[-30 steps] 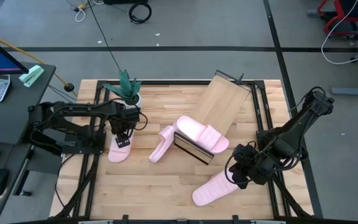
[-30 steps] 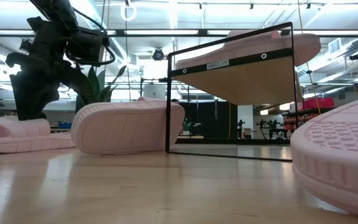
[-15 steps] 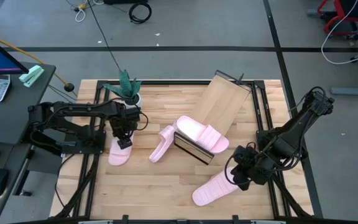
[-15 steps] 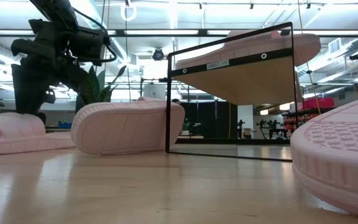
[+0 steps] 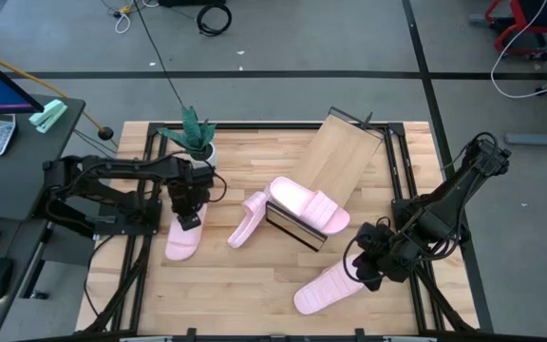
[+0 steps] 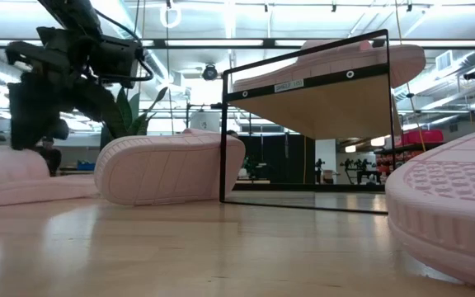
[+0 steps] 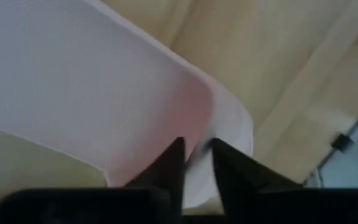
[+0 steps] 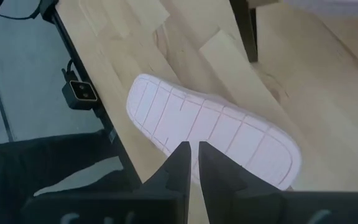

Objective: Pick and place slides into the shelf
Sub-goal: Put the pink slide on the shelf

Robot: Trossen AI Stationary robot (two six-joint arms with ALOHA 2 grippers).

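The left gripper (image 5: 187, 220) is pinching the strap of the far-left slide (image 5: 181, 237) on the table (image 5: 226, 285). The right gripper (image 5: 357, 273) is sitting closed over the upside-down near-right slide (image 5: 323, 288). No writing is legible.

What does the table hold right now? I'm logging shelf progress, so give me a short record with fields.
shelf: slanted wood board on a black frame, mid-table
slide on shelf: one, at its lower end
slide on its side: one, just left of the shelf
left claw: closed on the strap of the slide at table left
right claw: shut, above the sole-up slide at front right
slides shelved: one of four
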